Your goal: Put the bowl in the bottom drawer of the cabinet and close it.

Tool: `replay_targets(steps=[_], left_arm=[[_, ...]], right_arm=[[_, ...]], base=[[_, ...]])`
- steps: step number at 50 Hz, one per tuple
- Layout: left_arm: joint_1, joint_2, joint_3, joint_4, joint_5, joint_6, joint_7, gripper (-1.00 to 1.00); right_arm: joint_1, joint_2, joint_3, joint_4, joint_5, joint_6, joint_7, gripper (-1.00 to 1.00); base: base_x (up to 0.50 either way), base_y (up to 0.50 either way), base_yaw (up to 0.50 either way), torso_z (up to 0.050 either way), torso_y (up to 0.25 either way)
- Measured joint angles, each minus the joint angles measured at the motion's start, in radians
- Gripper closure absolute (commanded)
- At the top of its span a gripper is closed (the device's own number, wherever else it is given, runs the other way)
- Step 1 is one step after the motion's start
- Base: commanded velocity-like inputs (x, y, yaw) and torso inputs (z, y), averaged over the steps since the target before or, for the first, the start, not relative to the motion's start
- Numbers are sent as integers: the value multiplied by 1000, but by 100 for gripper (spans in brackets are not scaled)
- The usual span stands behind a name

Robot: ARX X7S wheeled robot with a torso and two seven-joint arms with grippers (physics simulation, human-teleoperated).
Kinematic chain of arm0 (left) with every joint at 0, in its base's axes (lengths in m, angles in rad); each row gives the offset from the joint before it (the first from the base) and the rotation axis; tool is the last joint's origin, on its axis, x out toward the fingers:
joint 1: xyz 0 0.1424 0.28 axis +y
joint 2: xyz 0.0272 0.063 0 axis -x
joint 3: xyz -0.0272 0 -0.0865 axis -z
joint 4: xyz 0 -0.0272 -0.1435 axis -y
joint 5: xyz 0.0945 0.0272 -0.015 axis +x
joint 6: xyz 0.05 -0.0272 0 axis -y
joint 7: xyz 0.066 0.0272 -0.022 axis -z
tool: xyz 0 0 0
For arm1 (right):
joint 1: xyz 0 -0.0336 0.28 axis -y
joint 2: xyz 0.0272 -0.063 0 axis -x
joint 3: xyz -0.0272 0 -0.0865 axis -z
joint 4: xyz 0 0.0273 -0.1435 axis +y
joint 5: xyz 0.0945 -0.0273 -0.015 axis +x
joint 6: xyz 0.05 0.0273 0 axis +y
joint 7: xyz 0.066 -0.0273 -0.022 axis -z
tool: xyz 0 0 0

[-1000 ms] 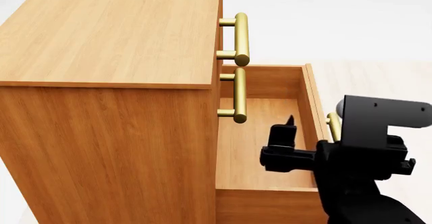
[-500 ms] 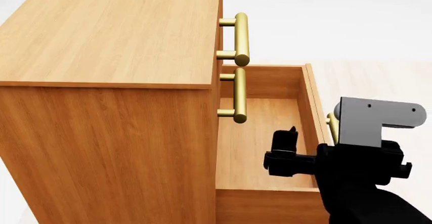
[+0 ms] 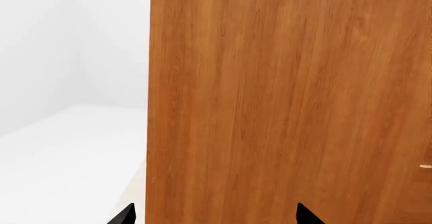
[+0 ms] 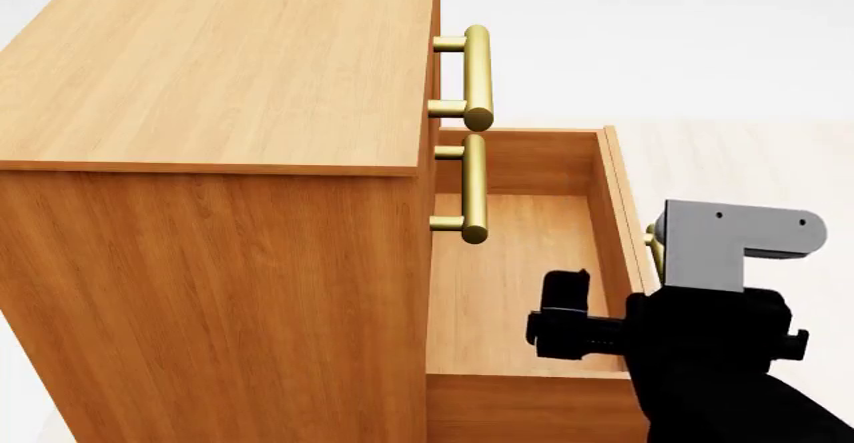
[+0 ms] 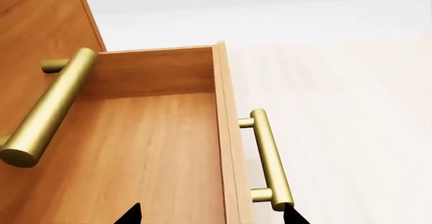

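Observation:
The cabinet [image 4: 214, 73] fills the left of the head view, and its side panel [image 3: 284, 102] fills the left wrist view. The bottom drawer [image 4: 514, 253] is pulled out and its floor [image 5: 148, 153] is bare. The bowl is out of view. My right gripper [image 4: 567, 323] hangs open over the near end of the drawer. In the right wrist view its tips [image 5: 212, 216] straddle the drawer's front panel, one tip close to the brass handle [image 5: 270, 163]. My left gripper [image 3: 216, 216] is open, facing the cabinet's side, with nothing between its tips.
The two upper drawers are shut; their brass handles [image 4: 477, 73] [image 4: 473, 188] stick out over the open drawer. Pale floor [image 4: 747, 153] lies to the right of the drawer front. White floor [image 3: 60, 148] runs beside the cabinet.
My right gripper has slid toward the near end of the drawer and sunk a little. Its wrist has turned.

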Motion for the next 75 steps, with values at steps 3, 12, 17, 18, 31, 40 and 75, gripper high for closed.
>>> replay_targets(steps=[3, 12, 17, 18, 31, 40, 75], left_arm=[[0, -1, 1, -1, 0, 2, 0, -100], [2, -5, 5, -2, 3, 10, -1, -100], [4, -7, 6, -1, 5, 12, -3, -100], [4, -8, 6, 0, 5, 12, -3, -100], [5, -12, 10, 1, 6, 16, -9, -100], [4, -14, 13, -1, 6, 19, -12, -100], [5, -26, 21, 0, -1, 27, -21, -100]], right_arm=[[2, 1, -6, 14, -3, -3, -2, -100], [6, 5, -14, 51, -13, -10, -1, -100], [1, 6, -16, 69, -20, -18, 2, -100], [0, 6, -17, 72, -21, -20, 3, -100], [-11, 11, -24, 108, -37, -46, 6, -100], [-6, 13, -25, 147, -35, -57, -8, -100], [33, 13, 37, 272, -20, -118, -1, -100]], base=[[0, 0, 0, 0, 0], [0, 0, 0, 0, 0], [0, 0, 0, 0, 0], [0, 0, 0, 0, 0], [0, 0, 0, 0, 0], [0, 0, 0, 0, 0], [0, 0, 0, 0, 0]])
